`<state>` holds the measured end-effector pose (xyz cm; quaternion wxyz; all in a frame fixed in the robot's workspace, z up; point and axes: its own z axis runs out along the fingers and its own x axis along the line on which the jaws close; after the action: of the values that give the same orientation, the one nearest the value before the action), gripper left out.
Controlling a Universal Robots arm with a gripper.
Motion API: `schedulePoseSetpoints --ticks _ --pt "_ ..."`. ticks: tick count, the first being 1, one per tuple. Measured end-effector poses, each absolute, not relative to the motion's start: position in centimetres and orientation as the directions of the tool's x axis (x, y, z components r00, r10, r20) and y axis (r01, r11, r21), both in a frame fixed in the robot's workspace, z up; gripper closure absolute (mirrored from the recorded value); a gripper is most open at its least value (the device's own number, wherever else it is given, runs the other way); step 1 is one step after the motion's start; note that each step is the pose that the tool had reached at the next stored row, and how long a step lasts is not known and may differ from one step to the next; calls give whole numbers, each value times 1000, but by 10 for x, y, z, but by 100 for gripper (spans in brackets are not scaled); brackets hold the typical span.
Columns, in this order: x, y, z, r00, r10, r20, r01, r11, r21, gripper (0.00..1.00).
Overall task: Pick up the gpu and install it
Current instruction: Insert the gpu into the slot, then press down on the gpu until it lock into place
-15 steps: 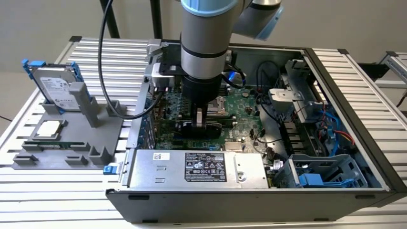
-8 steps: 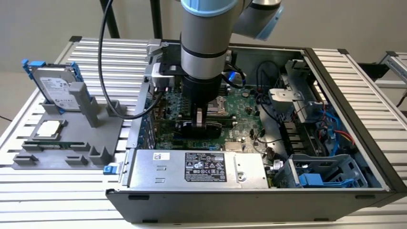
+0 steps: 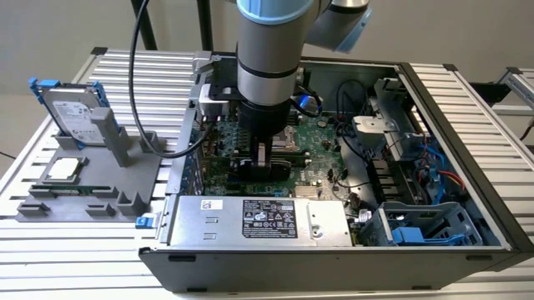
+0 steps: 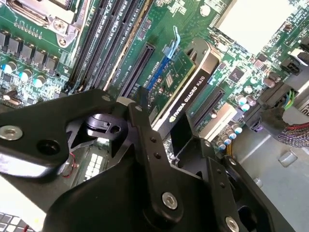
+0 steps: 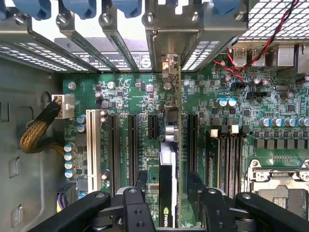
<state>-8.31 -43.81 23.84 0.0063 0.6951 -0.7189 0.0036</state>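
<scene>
Between the black gripper fingers (image 5: 145, 203), down among the motherboard's expansion slots: the gpu (image 5: 169, 193), standing on edge, green board on one face and black cooler on the other, its metal bracket end toward the rear slot covers (image 5: 116, 43) of the case; seen in the second wrist view too, the gpu (image 4: 186, 94) lying along a long black slot; not pinched by the gripper (image 5: 169, 205), fingers open with a gap on either side of the card; whether fully seated in its slot, impossible to tell. Around it, the green motherboard (image 3: 321, 140) inside the open computer case (image 3: 467, 119), with the arm (image 3: 267, 56) reaching straight down into it; nearer the camera, a silver power supply (image 3: 259, 222). On the exterior view's left, well apart on a grey fixture (image 3: 92, 187), a hard drive (image 3: 71, 115) with blue rails, upright.
</scene>
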Motion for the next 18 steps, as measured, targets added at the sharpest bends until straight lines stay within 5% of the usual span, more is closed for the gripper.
schedulePoseSetpoints --ticks 13,14,18 --pt "-83 -438 283 -34 -999 14 -999 34 3 0" --pt "-83 -438 283 -34 -999 14 -999 34 3 100" --pt "-83 -438 284 -34 -999 14 -999 34 3 100"
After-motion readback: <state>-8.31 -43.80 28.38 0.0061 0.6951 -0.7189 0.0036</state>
